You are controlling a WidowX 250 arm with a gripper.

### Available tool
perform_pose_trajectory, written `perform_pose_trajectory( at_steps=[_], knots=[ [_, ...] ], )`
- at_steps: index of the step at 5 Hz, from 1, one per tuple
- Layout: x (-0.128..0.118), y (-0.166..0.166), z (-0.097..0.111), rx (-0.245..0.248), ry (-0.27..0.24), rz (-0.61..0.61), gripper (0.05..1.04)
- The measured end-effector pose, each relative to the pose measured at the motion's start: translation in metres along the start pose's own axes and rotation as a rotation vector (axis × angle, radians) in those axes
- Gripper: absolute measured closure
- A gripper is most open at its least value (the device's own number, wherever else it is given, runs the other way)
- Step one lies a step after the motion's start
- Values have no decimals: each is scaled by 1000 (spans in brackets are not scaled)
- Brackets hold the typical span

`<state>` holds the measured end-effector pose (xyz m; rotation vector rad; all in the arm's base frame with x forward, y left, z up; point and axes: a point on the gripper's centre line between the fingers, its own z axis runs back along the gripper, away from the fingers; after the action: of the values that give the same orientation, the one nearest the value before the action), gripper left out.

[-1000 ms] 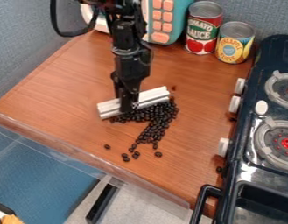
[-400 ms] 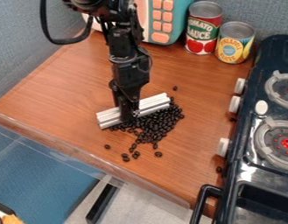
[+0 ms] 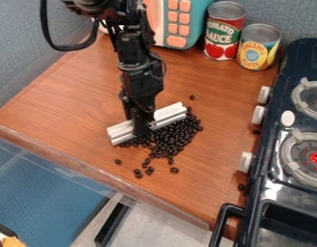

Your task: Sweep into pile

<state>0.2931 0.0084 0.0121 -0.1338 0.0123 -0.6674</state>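
Observation:
The black gripper (image 3: 143,126) hangs over the middle of the wooden counter, shut on a silver-white bar (image 3: 171,114) that lies slanted, its right end farther back. Dark beans (image 3: 171,138) are heaped along the bar's front side and beyond its right end. Several loose beans (image 3: 149,171) lie nearer the counter's front edge, one bean (image 3: 117,161) sits apart at the left, and another bean (image 3: 192,97) is behind the bar's right end. The gripper hides the middle of the bar.
A toy stove (image 3: 276,159) lines the right side, with a few beans beside it. At the back stand a tomato sauce can (image 3: 223,30), a pineapple can (image 3: 257,47) and a teal toy microwave (image 3: 198,24). The counter's front edge (image 3: 102,174) slants across the lower left.
The gripper and bar have shifted slightly toward the front edge, pushing the heap into a more compact clump. A bean still lies apart behind the bar's right end.

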Motion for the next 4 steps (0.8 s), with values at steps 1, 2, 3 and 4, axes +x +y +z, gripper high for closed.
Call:
perform_pose_trajectory(
  at_steps=[1, 2, 3, 4],
  knots=[
    [0, 5, 4, -14, -5, 29, 708],
    [5, 30, 21, -1, -36, 74, 708],
    [9, 68, 44, 17, -76, 137, 708],
    [12, 95, 52, 14, -82, 166, 708]
  ],
)
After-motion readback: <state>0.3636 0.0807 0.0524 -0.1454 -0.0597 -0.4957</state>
